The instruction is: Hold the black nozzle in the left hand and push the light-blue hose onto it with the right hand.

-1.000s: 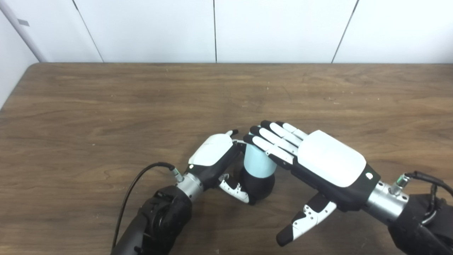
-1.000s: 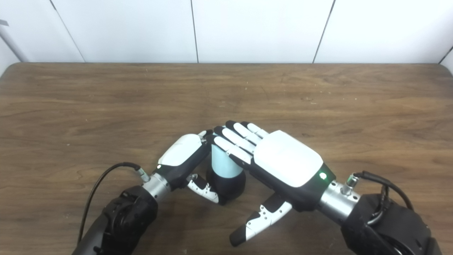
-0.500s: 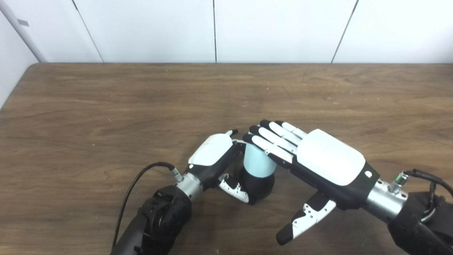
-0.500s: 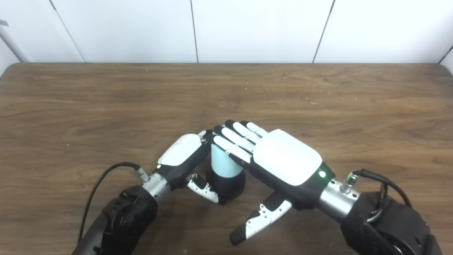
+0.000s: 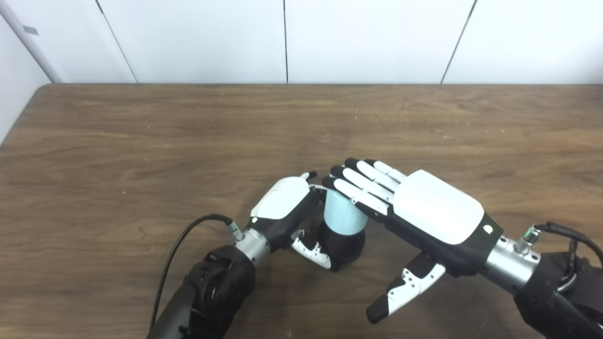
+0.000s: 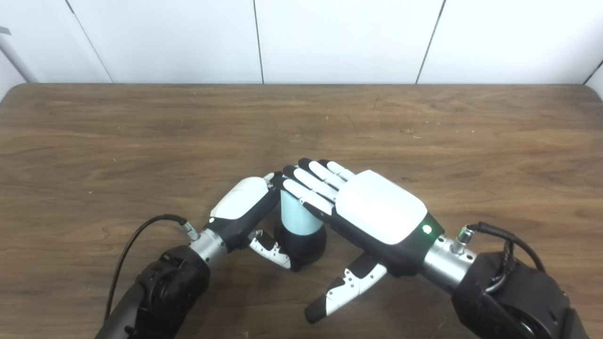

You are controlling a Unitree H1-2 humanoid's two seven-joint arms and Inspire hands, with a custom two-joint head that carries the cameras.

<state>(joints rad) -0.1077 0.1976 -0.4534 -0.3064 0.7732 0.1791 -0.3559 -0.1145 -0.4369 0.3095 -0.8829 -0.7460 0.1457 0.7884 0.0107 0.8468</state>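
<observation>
Hands are both crowded around the same little assembly near the front middle of the wooden table (image 5: 141, 141). Left hand (image 5: 282, 207) comes in from the lower left and is wrapped around the black nozzle (image 5: 346, 245), thumb curled across the front of it and the other fingers going round the back, so it's clearly gripping that. Nozzle sits low, down at the table surface, though I can't tell if it's actually resting on the wood. Light-blue hose (image 5: 343, 214) is really just a short pale tube standing upright right on top of the nozzle, bottom end meeting the black part. Right hand (image 5: 414, 212) is flat and spread, palm down, fingers straight, with its fingers (image 5: 358, 183) lying over the top end of the hose, looks like touching it but not wrapped round it. Its thumb (image 5: 405, 292) hangs down and out toward the camera, well clear of everything. So the right one is open, just laid on top, holding nothing. Black cable (image 5: 183, 240) loops off the left wrist.
</observation>
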